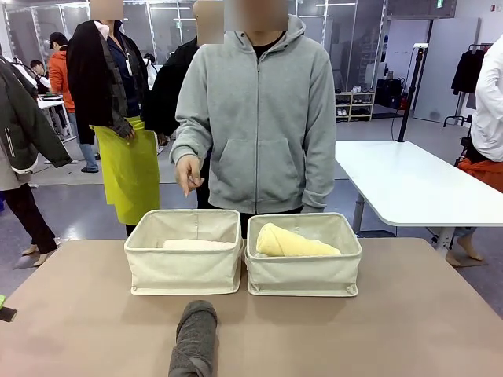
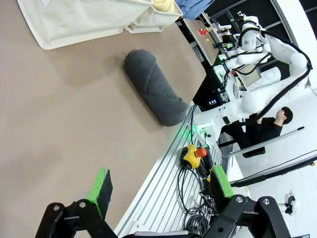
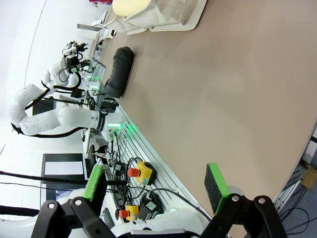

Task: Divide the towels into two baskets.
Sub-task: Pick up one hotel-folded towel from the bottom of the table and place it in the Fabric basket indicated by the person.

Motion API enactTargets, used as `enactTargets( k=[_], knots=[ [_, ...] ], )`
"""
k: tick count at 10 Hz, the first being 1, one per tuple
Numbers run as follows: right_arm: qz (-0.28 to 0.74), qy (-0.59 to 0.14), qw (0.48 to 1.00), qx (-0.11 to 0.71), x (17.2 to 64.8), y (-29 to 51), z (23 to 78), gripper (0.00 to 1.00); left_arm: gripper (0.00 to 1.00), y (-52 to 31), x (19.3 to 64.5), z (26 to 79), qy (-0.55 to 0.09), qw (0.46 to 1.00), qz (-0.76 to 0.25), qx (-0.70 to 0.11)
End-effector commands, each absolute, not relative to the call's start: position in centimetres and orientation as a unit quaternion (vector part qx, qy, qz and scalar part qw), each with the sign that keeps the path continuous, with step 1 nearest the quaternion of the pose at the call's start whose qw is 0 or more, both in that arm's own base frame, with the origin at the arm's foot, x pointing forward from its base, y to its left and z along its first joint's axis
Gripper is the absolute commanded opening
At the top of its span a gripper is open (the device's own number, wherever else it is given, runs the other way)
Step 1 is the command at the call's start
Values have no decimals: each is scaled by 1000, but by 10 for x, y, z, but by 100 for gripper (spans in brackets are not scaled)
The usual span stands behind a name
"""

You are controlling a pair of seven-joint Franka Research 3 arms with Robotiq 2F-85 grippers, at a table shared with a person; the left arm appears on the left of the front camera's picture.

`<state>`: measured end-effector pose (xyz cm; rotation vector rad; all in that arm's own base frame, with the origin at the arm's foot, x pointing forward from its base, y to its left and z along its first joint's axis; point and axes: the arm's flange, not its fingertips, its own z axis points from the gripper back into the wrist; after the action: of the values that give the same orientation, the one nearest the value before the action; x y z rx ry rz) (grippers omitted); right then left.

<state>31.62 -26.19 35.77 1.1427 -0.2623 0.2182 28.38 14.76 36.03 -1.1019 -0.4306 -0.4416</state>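
Two cream canvas baskets stand side by side at the middle of the table. The left basket (image 1: 182, 273) holds a whitish towel (image 1: 196, 244). In the right basket (image 1: 304, 276) lies a pale yellow towel (image 1: 295, 243). A dark grey towel (image 1: 194, 338) lies on the table in front of them, near the front edge. In the left wrist view my left gripper (image 2: 161, 186) is open and empty over the table's near edge, well short of the grey towel (image 2: 153, 88) and the left basket (image 2: 84, 22). My right gripper (image 3: 154, 182) is likewise open and empty, far from the grey towel (image 3: 119, 70) and the right basket (image 3: 163, 15).
A person in a grey hoodie stands behind the baskets, one hand (image 1: 189, 174) held above the left basket. A white table (image 1: 409, 181) stands at the back right. Cables and emergency-stop buttons (image 2: 193, 154) lie along the robot's side of the table.
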Motion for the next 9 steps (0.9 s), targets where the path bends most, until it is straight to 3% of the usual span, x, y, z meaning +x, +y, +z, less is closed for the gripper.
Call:
enactTargets(
  k=[1,6,7,9],
  knots=[
    [102,-124,831,533,313,-259,359,100,100,148,282,366,-209,801,-207,-521],
    [102,-124,831,533,313,-259,359,100,100,147,284,360,-201,807,-207,-515],
    [102,-124,831,533,313,-259,359,100,100,100,293,374,-147,843,-207,-474],
    [102,-124,831,533,313,-259,359,100,100,46,311,383,-129,864,-186,-449]
  ],
)
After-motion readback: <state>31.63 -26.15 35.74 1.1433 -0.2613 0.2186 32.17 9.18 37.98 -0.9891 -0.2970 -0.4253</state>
